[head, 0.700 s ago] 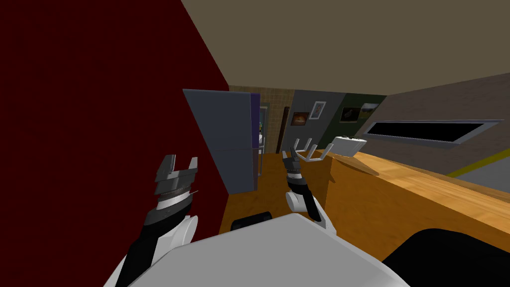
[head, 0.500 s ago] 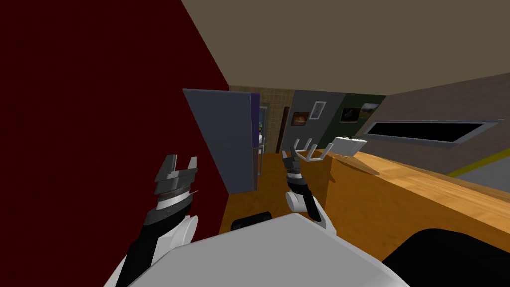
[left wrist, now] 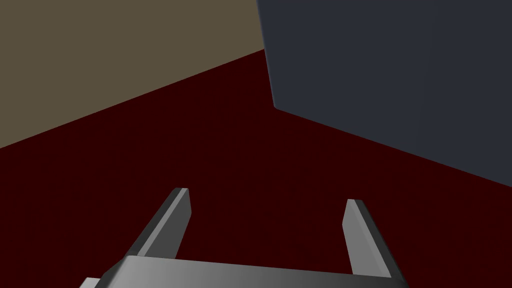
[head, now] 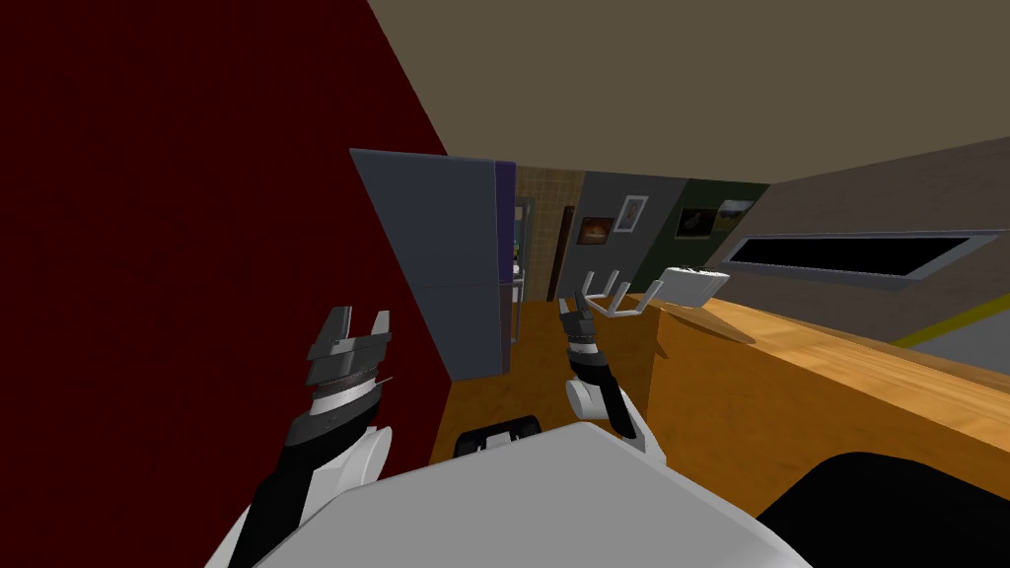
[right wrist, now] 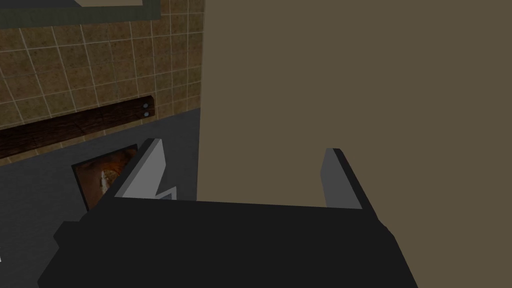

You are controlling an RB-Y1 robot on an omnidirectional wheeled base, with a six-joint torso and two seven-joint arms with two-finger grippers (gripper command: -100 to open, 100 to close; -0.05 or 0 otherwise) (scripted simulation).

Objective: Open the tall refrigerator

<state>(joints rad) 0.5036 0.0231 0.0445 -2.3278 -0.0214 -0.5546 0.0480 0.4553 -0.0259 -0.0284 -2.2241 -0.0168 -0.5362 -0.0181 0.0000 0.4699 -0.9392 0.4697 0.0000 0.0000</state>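
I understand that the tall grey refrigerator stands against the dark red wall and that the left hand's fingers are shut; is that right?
Not quite: the left hand is open, as the left wrist view shows. Its fingers stand well apart with nothing between them. The rest holds: the tall grey refrigerator does stand against the dark red wall.
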